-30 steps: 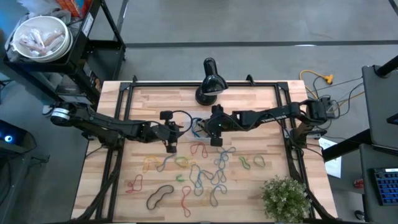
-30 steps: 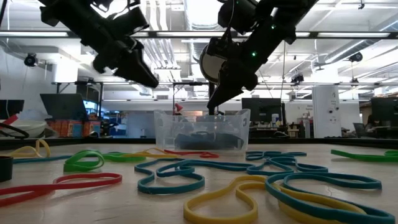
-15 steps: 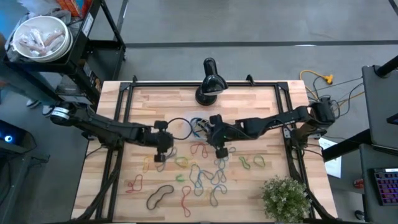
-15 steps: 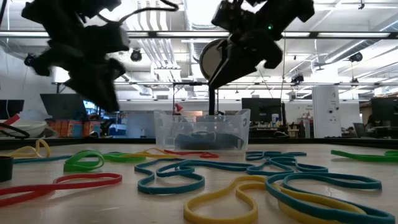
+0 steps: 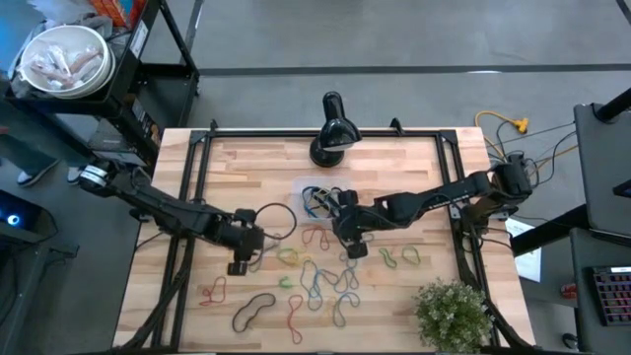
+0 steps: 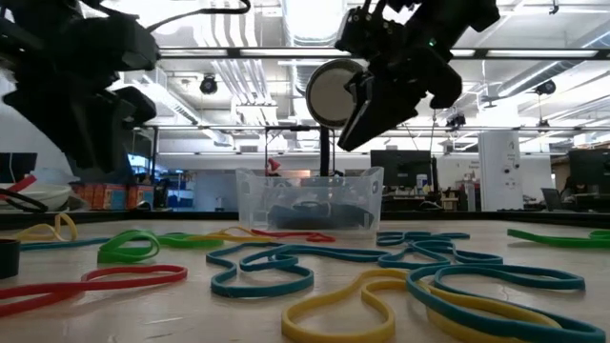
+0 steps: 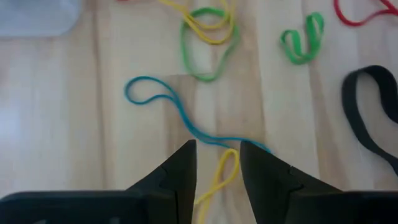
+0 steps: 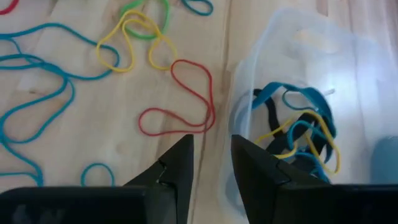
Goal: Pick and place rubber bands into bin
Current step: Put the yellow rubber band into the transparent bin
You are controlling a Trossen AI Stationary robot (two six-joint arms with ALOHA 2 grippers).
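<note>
1. The bin [image 5: 317, 200] sits on the wooden table [image 5: 237, 163], near its centre and just in front of a black lamp-like fixture [image 5: 330, 130]. It is clear plastic and already contains several rubber bands [image 8: 297, 134] in blue, yellow and black.

2. Many more rubber bands [image 5: 320, 271] lie loose on the table in front of the bin: blue, yellow, green, red and black loops, some overlapping.

3. The right gripper [image 5: 352, 242] is held above the table just beside the bin, on the side facing the loose bands. Its two fingers [image 8: 174, 168] stand a narrow gap apart and nothing is between them. In the right wrist view a red band [image 8: 180, 102] lies flat on the wood directly ahead of the fingertips, next to the bin wall.

4. The left gripper [image 5: 240, 261] is held over the left part of the scattered bands, well apart from the bin. Its fingers [image 7: 180, 171] are parted with a small gap. A yellow band [image 7: 219, 177] and a blue band [image 7: 180, 115] lie on the wood below that gap; contact with either appears unlikely, though the view does not settle it.

5. A potted plant [image 5: 454, 314] stands at the table's front right corner.
</note>
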